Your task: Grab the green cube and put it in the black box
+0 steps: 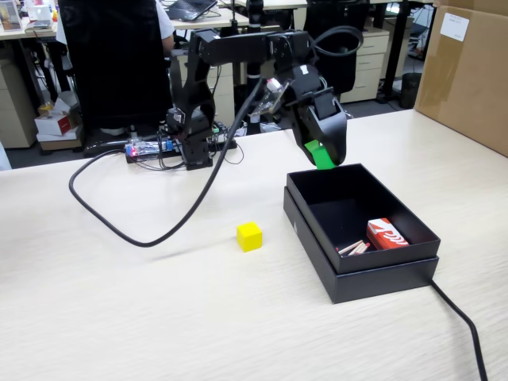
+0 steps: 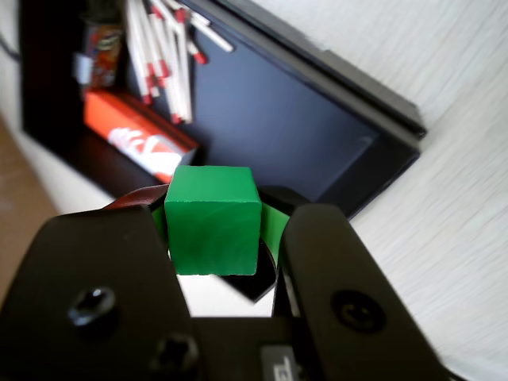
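From where I stand, the arm reaches out level from its base on the far side of the table, then bends down at the wrist so the gripper hangs over the back edge of the black box. Its jaws are clamped on the green cube, one on each side; the wrist view shows the cube squeezed between them, held in the air above the box's far rim and not touching it. I count one green cube, one yellow cube sitting alone on the tabletop to the left of the box in the fixed view, and one box. Inside the box lie one red-and-white packet and a loose bunch of matches beside it, too many and too overlapped to count. In the fixed view only a green sliver of the cube shows under the gripper's dark shell. A thick black cable loops across the table, and another runs off the lower right edge. The wrist view is blurred at its edges.
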Action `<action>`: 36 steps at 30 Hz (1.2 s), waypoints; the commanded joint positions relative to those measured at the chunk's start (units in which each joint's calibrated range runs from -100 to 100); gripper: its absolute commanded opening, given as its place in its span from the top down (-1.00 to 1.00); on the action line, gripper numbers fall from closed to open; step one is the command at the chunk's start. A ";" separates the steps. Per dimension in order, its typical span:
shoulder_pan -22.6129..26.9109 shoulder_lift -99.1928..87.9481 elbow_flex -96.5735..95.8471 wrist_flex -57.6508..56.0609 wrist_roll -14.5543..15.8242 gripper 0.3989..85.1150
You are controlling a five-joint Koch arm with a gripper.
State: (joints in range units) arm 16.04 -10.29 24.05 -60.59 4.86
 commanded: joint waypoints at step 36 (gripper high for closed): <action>-0.83 10.58 2.87 0.24 0.88 -0.02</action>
State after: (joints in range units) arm 15.51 10.16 22.68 -60.05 5.54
